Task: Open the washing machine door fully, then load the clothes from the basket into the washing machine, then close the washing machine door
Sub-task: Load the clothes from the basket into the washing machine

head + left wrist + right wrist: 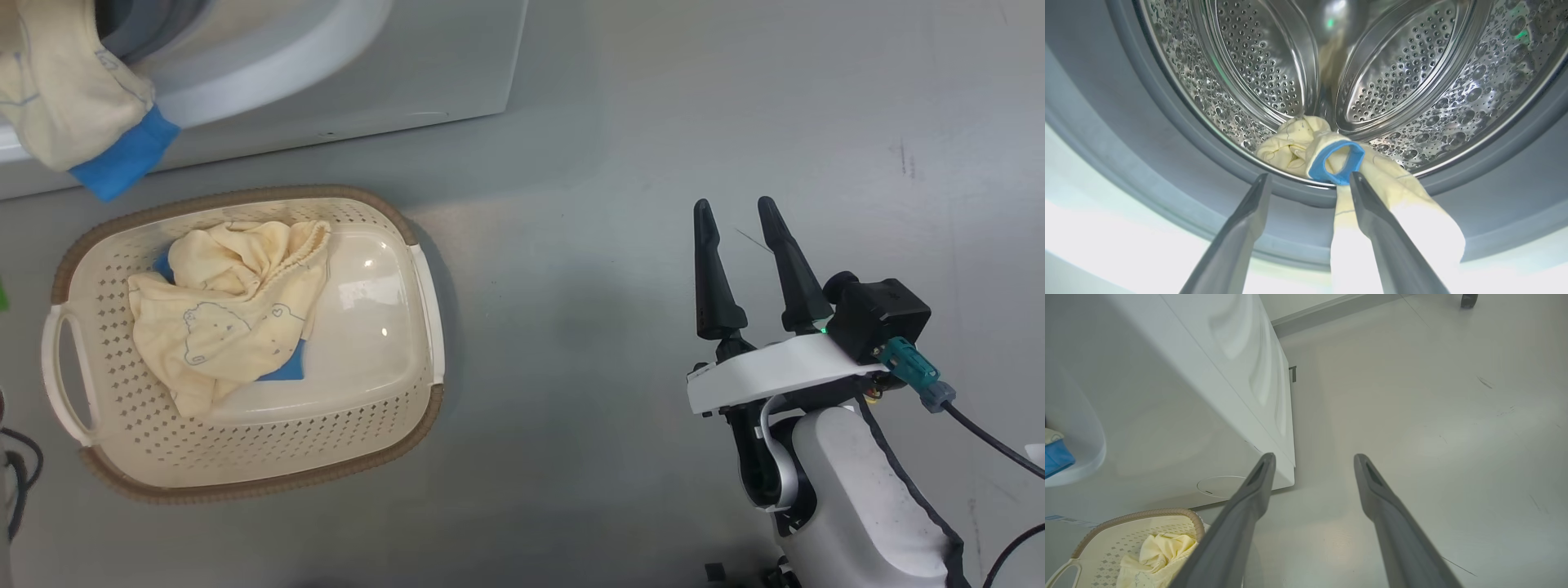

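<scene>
Head view: right gripper (735, 204) spread wide, empty, over bare floor; clothes (229, 310) lie in the basket (245, 196). Left wrist: left gripper (1310, 175) spread too, clamping nothing, a blue-cuffed garment (1290, 147) draped over the drum (1257, 61) lip. Right wrist: washing machine (1167, 428) label (1061, 518) unreadable.

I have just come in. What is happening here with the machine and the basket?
Laundry loading is under way. The robot's left tool stands open at the mouth of the big white front-loading washing machine, where one pale yellow garment with a blue cuff lies across the grey rubber seal, partly in the steel drum and partly hanging outside. Another yellow bear-print garment lies in the cream perforated plastic basket on the floor. The right tool hovers open over the floor, empty.
</scene>
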### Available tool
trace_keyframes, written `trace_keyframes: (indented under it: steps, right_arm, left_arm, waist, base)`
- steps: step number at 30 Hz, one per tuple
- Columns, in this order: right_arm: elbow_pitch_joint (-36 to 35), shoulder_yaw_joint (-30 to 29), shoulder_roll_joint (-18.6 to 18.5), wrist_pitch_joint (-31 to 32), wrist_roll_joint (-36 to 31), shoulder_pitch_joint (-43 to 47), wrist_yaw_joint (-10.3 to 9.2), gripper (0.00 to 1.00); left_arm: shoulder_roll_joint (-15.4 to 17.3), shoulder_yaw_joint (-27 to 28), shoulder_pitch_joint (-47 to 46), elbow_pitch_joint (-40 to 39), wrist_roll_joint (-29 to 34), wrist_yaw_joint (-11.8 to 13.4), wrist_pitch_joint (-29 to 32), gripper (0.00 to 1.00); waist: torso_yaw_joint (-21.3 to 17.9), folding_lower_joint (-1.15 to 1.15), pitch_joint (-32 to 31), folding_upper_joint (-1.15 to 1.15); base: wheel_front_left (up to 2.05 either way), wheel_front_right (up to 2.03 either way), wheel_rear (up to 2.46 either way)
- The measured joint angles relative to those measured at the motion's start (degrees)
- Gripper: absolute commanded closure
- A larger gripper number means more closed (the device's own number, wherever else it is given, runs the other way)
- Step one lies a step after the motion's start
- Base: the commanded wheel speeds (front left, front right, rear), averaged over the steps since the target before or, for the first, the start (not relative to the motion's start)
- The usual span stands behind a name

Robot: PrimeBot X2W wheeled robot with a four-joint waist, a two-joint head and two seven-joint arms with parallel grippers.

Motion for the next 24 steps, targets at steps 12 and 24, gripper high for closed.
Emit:
trace_keyframes:
  steps: [12,24]
  right_arm:
    - [0.26,0.32,-0.01,0.00,-0.03,0.02,0.00,0.00]
    - [0.46,0.53,0.00,0.00,-0.03,0.02,0.00,0.00]
  left_arm:
    - [-3.54,1.43,12.51,-4.43,3.61,-0.01,0.01,0.00]
    - [-6.99,2.31,24.53,-2.87,5.97,-0.07,0.01,0.00]
  waist:
    - [0.27,0.00,-0.32,0.00]
    - [-0.05,0.00,-0.23,0.00]
  base:
    - [0.00,0.00,0.00]
    - [0.00,0.00,0.00]
